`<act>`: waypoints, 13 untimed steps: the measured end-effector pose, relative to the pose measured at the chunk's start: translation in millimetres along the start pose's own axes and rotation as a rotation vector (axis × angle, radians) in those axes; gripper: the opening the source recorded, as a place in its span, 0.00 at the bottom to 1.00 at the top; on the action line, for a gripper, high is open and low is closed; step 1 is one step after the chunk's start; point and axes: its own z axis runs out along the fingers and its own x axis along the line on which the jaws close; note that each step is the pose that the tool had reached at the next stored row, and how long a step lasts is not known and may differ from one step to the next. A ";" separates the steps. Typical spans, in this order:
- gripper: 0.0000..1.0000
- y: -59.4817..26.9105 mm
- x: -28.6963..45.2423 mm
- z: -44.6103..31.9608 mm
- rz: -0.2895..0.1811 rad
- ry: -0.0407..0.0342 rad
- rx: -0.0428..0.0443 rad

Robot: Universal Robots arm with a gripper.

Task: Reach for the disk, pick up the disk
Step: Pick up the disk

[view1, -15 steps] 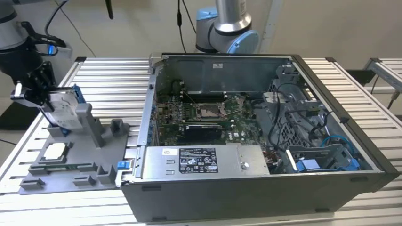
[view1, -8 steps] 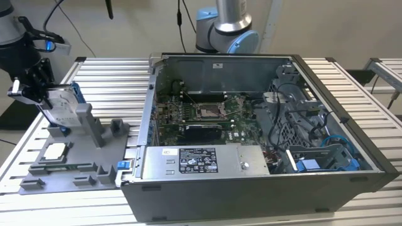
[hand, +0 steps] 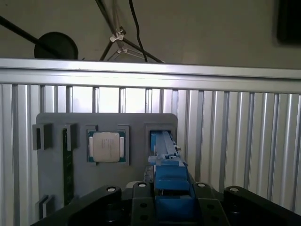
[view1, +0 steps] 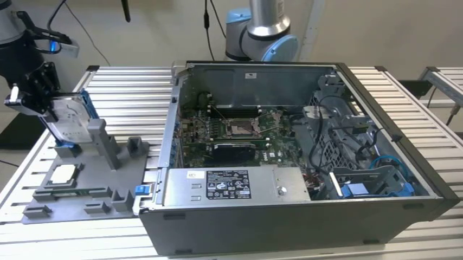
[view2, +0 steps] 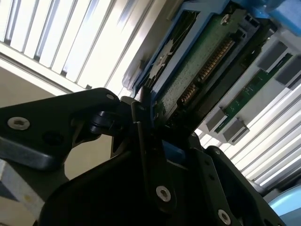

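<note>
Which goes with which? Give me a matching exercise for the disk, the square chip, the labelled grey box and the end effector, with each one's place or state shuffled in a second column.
Column one:
1. the disk
2. the square chip
3. the labelled grey box
4. the end effector

Column two:
A. lying flat in a pocket of the grey tray
B. clamped on the disk's upper end
C. upright on its edge at the tray
D. inside the open computer case

Pairs: 1-C, 2-A, 3-D, 4-B.
</note>
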 end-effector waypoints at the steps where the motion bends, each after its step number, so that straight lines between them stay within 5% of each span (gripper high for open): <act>1: 0.00 0.0 -0.1 -1.5 0.000 0.0000 -0.0001; 13: 0.00 0.1 -0.9 -19.5 0.000 0.0000 -0.0001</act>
